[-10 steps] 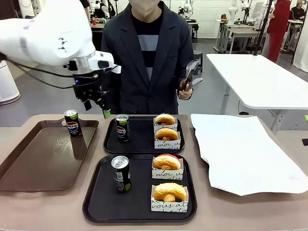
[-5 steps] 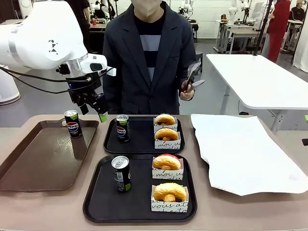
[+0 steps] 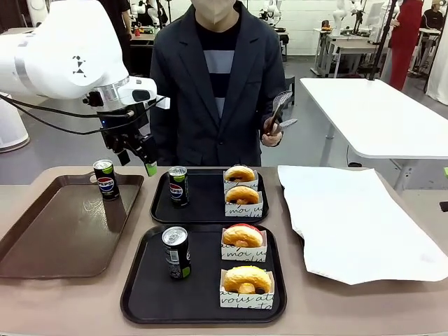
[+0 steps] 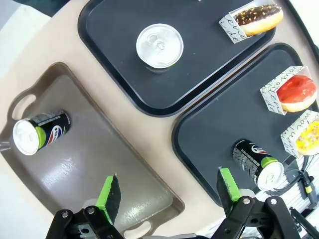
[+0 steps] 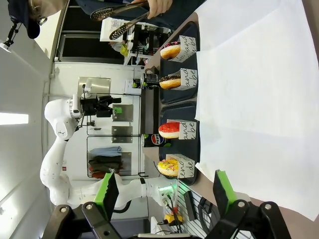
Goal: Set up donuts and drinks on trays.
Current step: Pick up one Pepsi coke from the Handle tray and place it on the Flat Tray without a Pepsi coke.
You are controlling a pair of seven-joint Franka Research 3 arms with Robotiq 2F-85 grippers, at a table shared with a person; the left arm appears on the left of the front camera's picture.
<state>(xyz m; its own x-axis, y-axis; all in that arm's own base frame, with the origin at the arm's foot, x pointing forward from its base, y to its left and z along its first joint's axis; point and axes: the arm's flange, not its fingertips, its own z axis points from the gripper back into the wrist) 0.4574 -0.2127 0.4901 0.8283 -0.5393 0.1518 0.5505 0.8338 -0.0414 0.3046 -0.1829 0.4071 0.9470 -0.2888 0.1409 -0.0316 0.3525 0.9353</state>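
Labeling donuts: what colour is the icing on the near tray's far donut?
Red icing on the donut, clearest in the left wrist view.

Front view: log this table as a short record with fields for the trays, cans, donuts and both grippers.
far black tray: one can, two sleeved donuts
near black tray: one can, two sleeved donuts
brown tray: one can at its far edge
left gripper: open, empty, raised above the table's far edge
right gripper: open, empty, over the white paper
person's hand: holding tongs
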